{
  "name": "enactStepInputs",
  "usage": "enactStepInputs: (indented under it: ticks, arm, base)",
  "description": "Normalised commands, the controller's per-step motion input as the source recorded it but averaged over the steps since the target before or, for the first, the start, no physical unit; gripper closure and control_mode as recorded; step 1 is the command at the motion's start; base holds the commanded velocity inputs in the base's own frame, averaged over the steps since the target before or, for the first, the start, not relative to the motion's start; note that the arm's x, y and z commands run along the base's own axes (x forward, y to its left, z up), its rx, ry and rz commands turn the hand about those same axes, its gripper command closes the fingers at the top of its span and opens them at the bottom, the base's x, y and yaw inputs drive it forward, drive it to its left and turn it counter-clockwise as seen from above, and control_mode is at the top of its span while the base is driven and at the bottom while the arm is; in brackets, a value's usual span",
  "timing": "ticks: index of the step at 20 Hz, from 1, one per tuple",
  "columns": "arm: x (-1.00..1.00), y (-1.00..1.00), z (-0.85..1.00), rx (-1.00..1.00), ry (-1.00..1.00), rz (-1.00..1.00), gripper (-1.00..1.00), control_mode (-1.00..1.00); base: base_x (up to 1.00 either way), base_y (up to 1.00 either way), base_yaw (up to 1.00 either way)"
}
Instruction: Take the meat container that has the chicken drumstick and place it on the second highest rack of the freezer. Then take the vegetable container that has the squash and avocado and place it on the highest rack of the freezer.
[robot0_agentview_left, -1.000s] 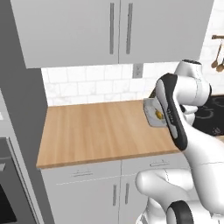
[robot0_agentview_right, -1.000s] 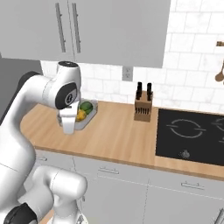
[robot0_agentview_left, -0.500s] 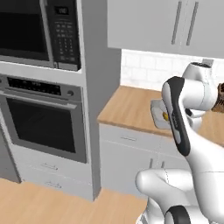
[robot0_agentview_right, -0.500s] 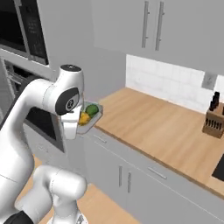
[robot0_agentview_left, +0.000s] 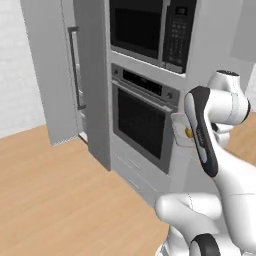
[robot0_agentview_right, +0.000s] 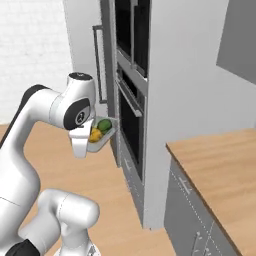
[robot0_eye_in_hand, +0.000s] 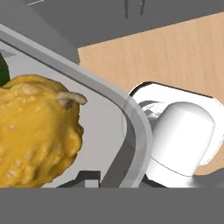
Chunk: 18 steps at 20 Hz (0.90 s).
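Grey tray (robot0_agentview_right: 104, 141) holds yellow squash (robot0_eye_in_hand: 37, 131), green avocado (robot0_agentview_right: 104, 125); jaws clamp rim.

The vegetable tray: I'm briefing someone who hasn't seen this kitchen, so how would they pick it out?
Find the tall grey oven column; in front of it the white robot arm's gripper holds a small grey tray off the floor. It alone carries a bumpy yellow squash beside a green avocado.

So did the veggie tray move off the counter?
Yes. The tray was over the counter beside the knife block; now it hangs in the air by the oven, over the floor.
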Motion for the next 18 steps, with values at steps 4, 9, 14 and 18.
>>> enactStepInputs:
  ticks: [4, 9, 14, 18]
  arm:
    - [0.0, 0.0, 0.0, 0.0, 0.0, 0.0, 1.0, 1.0]
    - [0.0, 0.0, 0.0, 0.0, 0.0, 0.0, 1.0, 1.0]
    - [0.0, 0.0, 0.0, 0.0, 0.0, 0.0, 1.0, 1.0]
    - [0.0, 0.0, 0.0, 0.0, 0.0, 0.0, 1.0, 1.0]
  base:
    - [0.49, -0.06, 0.53]
    - [0.72, -0.02, 0.38]
    - [0.92, 0.0, 0.2]
    - [1.0, 0.0, 0.13]
